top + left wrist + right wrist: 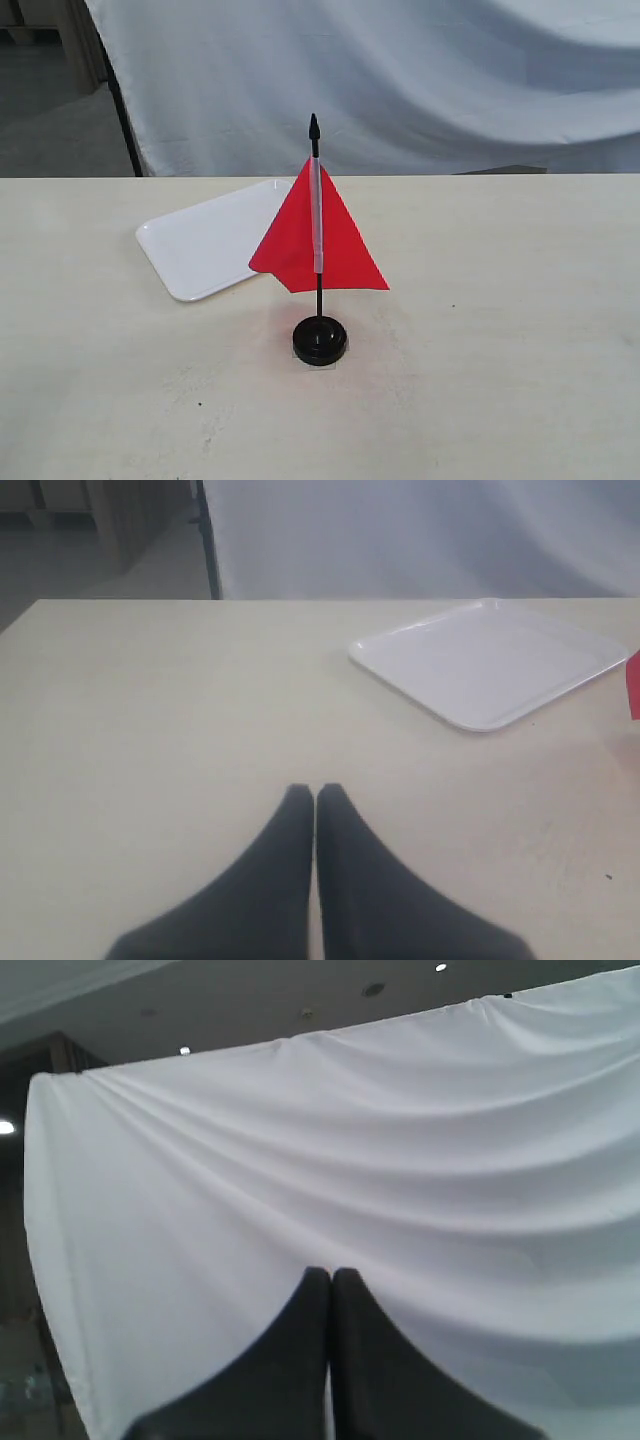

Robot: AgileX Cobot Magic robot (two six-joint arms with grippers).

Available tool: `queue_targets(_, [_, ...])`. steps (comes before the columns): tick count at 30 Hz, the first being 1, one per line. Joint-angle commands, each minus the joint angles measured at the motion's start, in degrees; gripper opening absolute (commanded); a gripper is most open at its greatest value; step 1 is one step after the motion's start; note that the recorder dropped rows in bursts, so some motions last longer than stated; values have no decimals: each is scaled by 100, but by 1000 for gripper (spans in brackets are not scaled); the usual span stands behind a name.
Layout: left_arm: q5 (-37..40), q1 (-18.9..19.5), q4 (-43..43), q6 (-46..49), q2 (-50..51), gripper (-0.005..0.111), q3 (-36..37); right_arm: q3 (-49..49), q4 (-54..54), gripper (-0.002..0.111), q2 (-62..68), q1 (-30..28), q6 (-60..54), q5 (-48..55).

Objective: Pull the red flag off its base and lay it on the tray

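The red flag point(318, 238) stands upright in the middle of the table, its thin black pole set in the round black base point(320, 340). Just behind and to its left lies the white tray point(205, 245), bare; it also shows in the left wrist view as the tray point(495, 665), with a sliver of the red flag point(634, 685) at the frame's edge. My left gripper point(315, 792) is shut and holds nothing, raised over bare tabletop, well apart from the tray. My right gripper point(331, 1275) is shut and empty, pointing up at the white backdrop. Neither gripper appears in the exterior view.
A white draped cloth point(400, 80) hangs behind the table's far edge. The pale tabletop point(500, 380) stretches wide on both sides of the flag. A dark stand leg point(125, 120) rises at the back left.
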Motion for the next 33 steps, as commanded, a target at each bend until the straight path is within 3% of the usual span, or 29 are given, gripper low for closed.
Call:
queue_targets(1, [-22, -13, -29, -13, -4, 1, 9, 20, -29, 0, -32, 4, 1078, 22])
queue_targets(7, [-22, -13, -29, -13, -4, 1, 9, 20, -438, 0, 157, 4, 1111, -472])
queue_targets(14, [-22, -13, -29, -13, -4, 1, 9, 20, -1595, 0, 1856, 4, 1129, -1189])
queue_targets(20, [-22, -13, -29, -13, -4, 1, 9, 20, -2550, 0, 3906, 4, 891, -2384])
queue_targets(25, [-22, -13, -29, -13, -4, 1, 9, -28, -2798, 0, 7269, 4, 360, -4415])
queue_targets(28, [-22, -13, -29, -13, -4, 1, 9, -382, -3563, 0, 8730, 17, 411, -4542])
queue_targets(33, [-22, -13, -29, -13, -4, 1, 9, -929, -3652, 0, 9931, 703, 229, -4542])
